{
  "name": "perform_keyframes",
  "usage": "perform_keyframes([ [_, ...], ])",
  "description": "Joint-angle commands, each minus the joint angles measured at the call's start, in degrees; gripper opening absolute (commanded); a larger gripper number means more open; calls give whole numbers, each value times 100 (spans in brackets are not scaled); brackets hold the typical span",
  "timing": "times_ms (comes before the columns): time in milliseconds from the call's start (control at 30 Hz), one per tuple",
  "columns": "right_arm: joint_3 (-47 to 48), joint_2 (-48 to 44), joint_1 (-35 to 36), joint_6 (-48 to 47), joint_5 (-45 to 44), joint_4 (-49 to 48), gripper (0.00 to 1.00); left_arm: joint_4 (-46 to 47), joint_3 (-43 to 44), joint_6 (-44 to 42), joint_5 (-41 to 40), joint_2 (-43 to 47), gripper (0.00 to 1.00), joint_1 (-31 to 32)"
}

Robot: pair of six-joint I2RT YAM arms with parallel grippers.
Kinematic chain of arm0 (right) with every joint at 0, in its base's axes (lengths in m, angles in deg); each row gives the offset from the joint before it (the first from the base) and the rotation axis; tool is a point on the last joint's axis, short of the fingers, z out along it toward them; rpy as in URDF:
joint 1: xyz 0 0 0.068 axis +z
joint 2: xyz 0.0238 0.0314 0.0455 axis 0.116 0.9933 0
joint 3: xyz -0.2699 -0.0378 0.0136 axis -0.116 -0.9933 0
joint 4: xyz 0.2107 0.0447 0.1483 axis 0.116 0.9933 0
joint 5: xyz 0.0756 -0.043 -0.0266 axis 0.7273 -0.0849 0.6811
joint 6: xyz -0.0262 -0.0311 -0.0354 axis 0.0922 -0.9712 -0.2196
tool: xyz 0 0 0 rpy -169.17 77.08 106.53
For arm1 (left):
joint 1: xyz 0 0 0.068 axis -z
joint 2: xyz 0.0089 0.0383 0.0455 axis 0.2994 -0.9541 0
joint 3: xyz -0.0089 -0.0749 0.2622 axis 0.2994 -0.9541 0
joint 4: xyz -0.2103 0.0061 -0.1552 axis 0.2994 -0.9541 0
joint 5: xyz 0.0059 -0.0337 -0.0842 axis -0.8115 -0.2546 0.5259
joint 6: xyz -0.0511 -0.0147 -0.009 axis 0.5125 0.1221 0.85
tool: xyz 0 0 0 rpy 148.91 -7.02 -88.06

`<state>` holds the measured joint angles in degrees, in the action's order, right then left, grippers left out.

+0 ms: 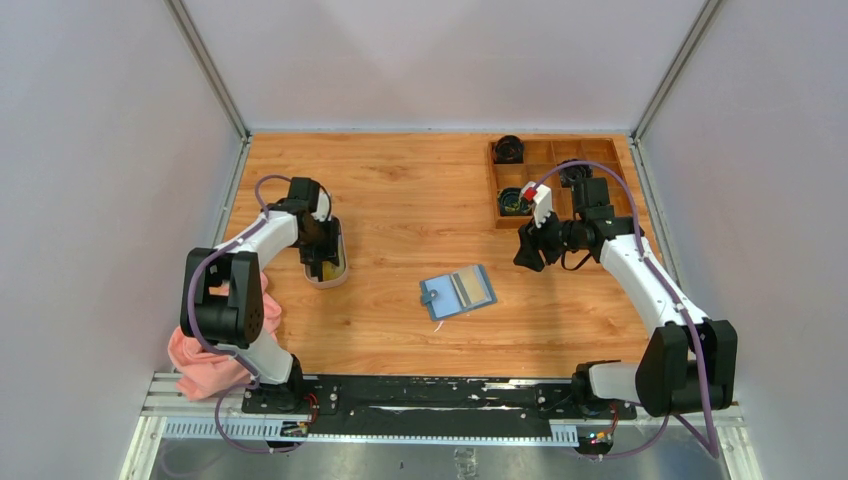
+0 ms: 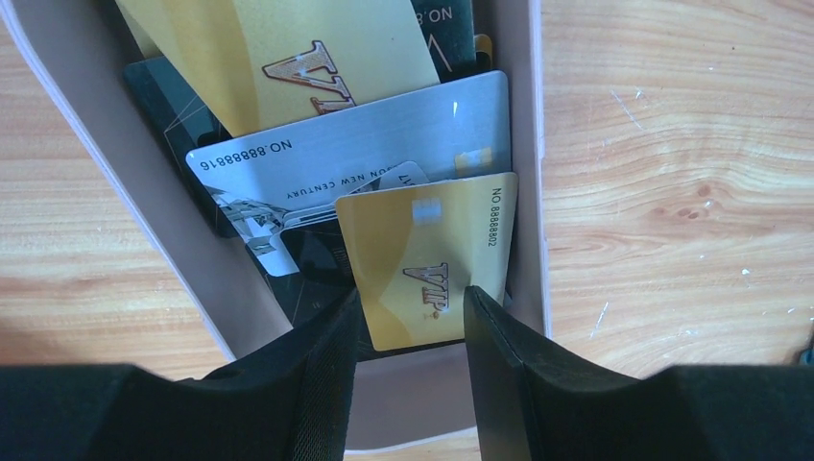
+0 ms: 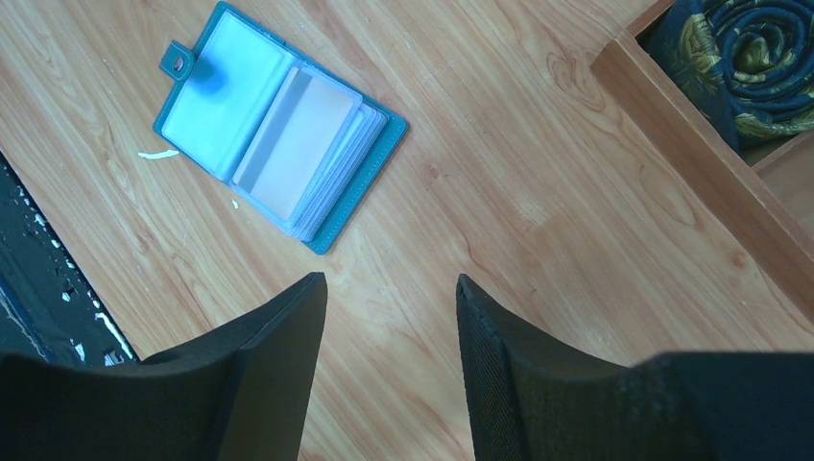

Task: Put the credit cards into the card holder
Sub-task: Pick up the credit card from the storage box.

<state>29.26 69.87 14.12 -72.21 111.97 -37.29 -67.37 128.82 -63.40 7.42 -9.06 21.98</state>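
The small flat teal-blue folding card holder (image 1: 457, 292) is laid open on the wooden counter (image 1: 400, 200), midway between the two arms. In the right wrist view a beige card (image 3: 293, 154) is seen through one of its greyish clear pockets, so at least one card is judged to be stowed already.

Most of the work is judged to be left. Well to the left of the card holder, a heap of thin plastic credit cards (image 2: 384, 144) is gathered in a small oval white dish (image 2: 163, 240): two gold ones, a silver one and some dark ones can be made out.

The left tool (image 2: 411, 307) is lowered into that dish with its fingers apart, and the lower edge of the nearest gold card (image 2: 422, 250) is framed between them. No firm clamp on it can be made out, so the pick is judged not yet done.

The right tool (image 3: 392, 283) is held above bare counter to the right of the card holder, its fingers apart and nothing between them. A brown wooden compartment tray (image 1: 600, 150) is seen behind and to the right of the card holder.
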Motion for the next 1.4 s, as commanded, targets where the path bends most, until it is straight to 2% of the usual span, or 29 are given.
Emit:
perform_keyframes([
  [0, 21, -119, 90, 49, 75, 14, 56, 208, -102, 82, 152, 87, 47, -106],
  [100, 21, -110, 91, 47, 68, 14, 56, 357, -137, 126, 308, 237, 47, -195],
  [500, 7, -59, 91, 33, 44, 14, 56, 783, -244, 276, 1796, 208, 46, -751],
  [833, 12, -20, 87, 31, 58, 20, 56, 762, 22, 38, 1428, 263, 51, -1080],
  [1167, 11, -6, 87, 34, 73, 22, 56, 740, 288, -201, 1988, -177, 50, -1165],
  [1367, 19, -4, 88, 23, 92, 33, 56, 688, 377, -233, 2019, -355, 49, -1197],
])
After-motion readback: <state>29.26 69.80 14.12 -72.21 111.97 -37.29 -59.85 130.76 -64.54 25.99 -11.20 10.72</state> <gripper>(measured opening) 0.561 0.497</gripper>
